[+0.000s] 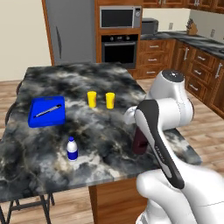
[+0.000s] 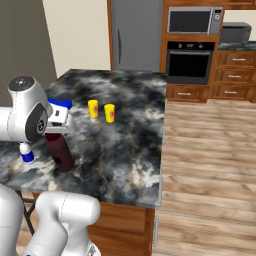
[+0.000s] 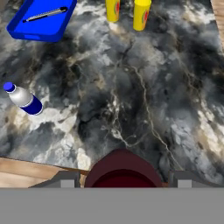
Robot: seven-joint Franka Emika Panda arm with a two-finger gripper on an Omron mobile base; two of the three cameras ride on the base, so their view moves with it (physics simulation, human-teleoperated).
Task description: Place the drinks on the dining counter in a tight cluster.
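Note:
A wide dark maroon bottle (image 1: 139, 143) (image 2: 61, 152) stands near the dining counter's (image 1: 109, 78) (image 2: 130, 140) front edge, under my hand. My gripper (image 2: 57, 131) (image 3: 127, 179) reaches down over it, a finger close on each side of the maroon bottle's top (image 3: 122, 170). Whether its base touches the marbled stone I cannot tell. A small white bottle (image 1: 72, 149) (image 2: 26, 154) (image 3: 24, 99) with a blue label and cap stands upright well to the left, apart from the maroon one.
Two yellow cups (image 1: 92, 99) (image 1: 110, 100) (image 3: 141, 13) stand side by side mid-counter. A blue tray (image 1: 47, 111) (image 3: 41, 19) holding a slim utensil lies at the left. The counter's front edge (image 3: 39, 164) runs close beside the maroon bottle.

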